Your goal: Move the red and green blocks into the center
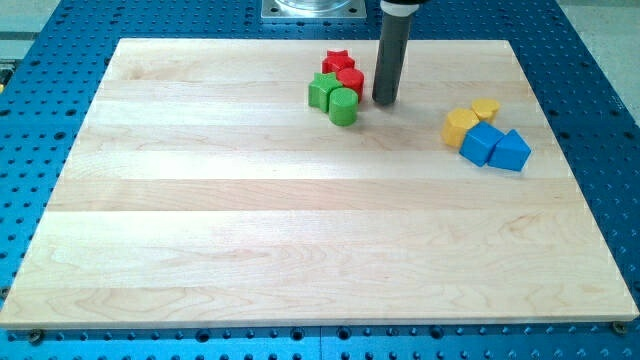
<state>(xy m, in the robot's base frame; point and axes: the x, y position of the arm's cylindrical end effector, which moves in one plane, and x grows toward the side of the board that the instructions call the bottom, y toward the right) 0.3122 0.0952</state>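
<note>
A red star block point(338, 62) and a red round block point(350, 81) sit near the view's top, just right of centre. A green star-like block point(322, 91) and a green round block point(343, 106) touch them on the lower side, making one tight cluster. My tip point(385, 101) rests on the board just right of the red round block and the green round block, a small gap away. The dark rod rises from it toward the view's top.
Two yellow blocks point(461, 127) point(486, 109) and two blue blocks point(481, 144) point(511, 152) lie grouped at the view's right. The wooden board point(200, 200) sits on a blue perforated table. A metal base point(312, 9) stands at the view's top.
</note>
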